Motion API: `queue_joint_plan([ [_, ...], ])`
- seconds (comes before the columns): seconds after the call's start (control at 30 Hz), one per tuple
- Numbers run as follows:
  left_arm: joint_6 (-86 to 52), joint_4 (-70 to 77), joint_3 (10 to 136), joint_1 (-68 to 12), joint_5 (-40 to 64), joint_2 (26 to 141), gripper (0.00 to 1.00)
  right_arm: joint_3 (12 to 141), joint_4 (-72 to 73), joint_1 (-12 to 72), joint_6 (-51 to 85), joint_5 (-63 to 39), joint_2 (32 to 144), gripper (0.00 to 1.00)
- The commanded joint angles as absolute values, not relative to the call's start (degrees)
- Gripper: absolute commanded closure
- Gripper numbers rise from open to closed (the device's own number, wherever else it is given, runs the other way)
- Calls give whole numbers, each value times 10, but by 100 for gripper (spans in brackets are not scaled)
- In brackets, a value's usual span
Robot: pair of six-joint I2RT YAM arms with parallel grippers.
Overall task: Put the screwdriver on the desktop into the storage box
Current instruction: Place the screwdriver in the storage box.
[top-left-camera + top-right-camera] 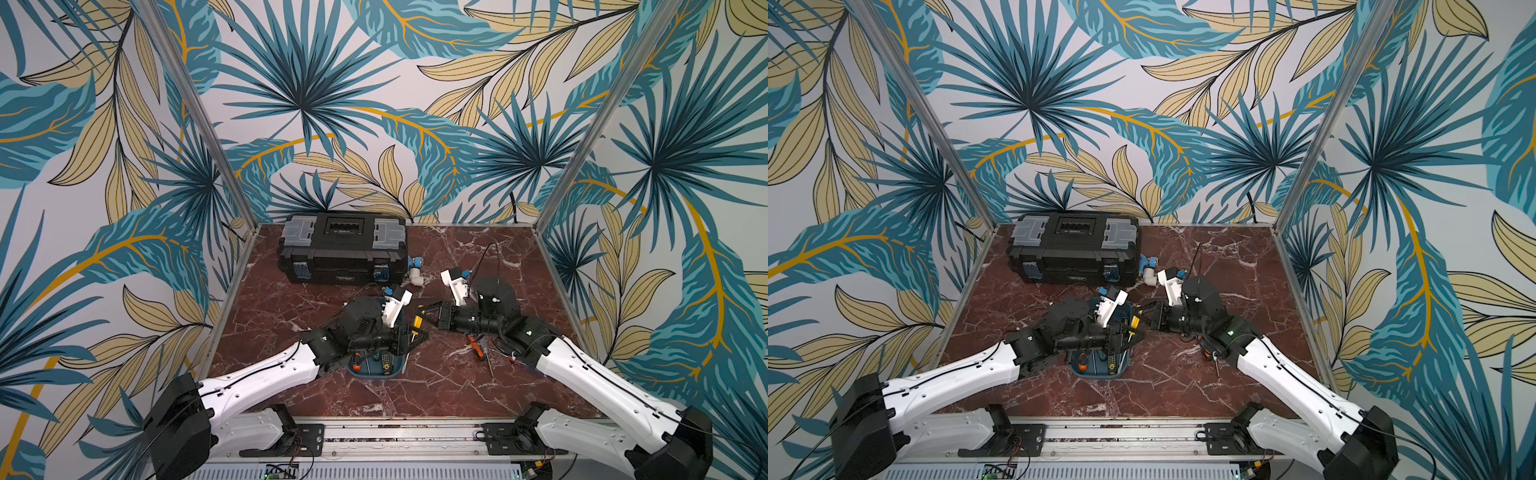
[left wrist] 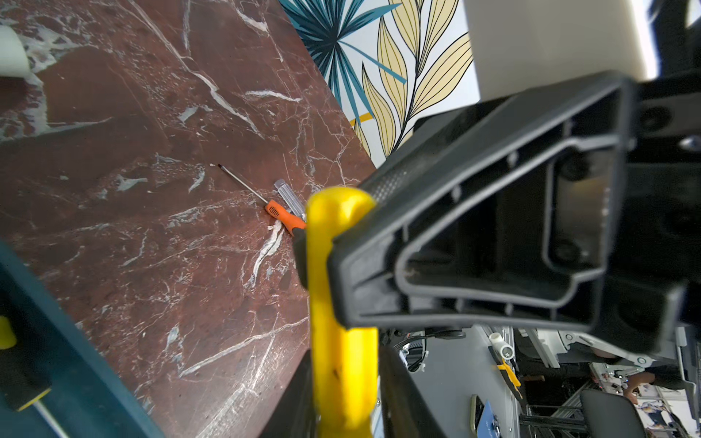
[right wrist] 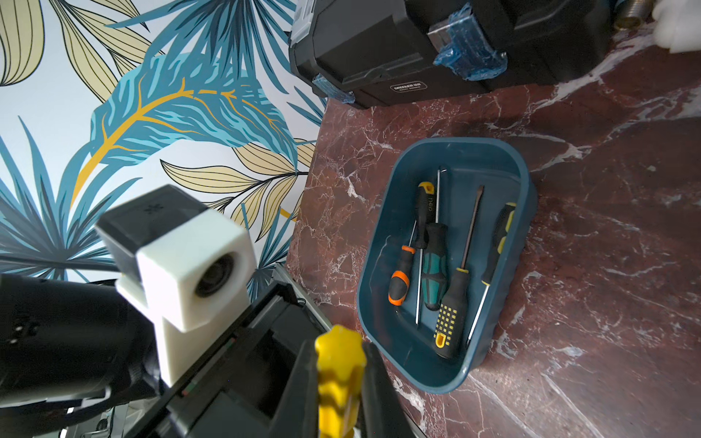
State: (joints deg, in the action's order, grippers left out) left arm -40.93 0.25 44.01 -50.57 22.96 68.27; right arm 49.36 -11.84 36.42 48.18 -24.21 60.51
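Yellow-handled screwdriver (image 1: 417, 322), clenched by L tool (image 2: 341, 364) & R tool (image 3: 339, 364) together, at 1 o'clock of shallow teal plastic tray (image 3: 489, 167) on red-brown marble counter (image 1: 291, 316).

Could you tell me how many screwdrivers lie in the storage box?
5, side by side in the storage box: orange-black screwdriver, black-yellow screwdriver, teal-black screwdriver, yellow-dotted screwdriver, yellow-striped screwdriver along a wall. None seems hidden.

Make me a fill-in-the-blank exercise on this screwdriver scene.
1. The storage box holds ___ screwdrivers.
2. The left hand and right hand both grip the held screwdriver, whose handle is ___.
3. On the desktop, the clear-handled screwdriver lies beside one with an ___ handle.

Missing words: five; yellow; orange.
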Motion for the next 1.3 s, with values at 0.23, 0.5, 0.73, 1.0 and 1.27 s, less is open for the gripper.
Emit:
queue_joint_plan([
  [0.23, -399, -84, 488, -506, 142, 689, 100, 499, -129, 370, 469, -235, 619, 99],
  [0.5, -409, -171, 486, -498, 24, 671, 100, 546, -346, 368, 435, 19, 616, 28],
  [0.73, -446, -175, 421, -426, 31, 659, 100, 515, -461, 346, 462, 142, 614, 30],
  [1.0, -457, -128, 417, -405, 73, 717, 100, 451, -472, 329, 477, 148, 570, 30],
  [1.27, -466, -106, 427, -404, 70, 756, 61, 430, -490, 319, 478, 154, 546, 31],
])
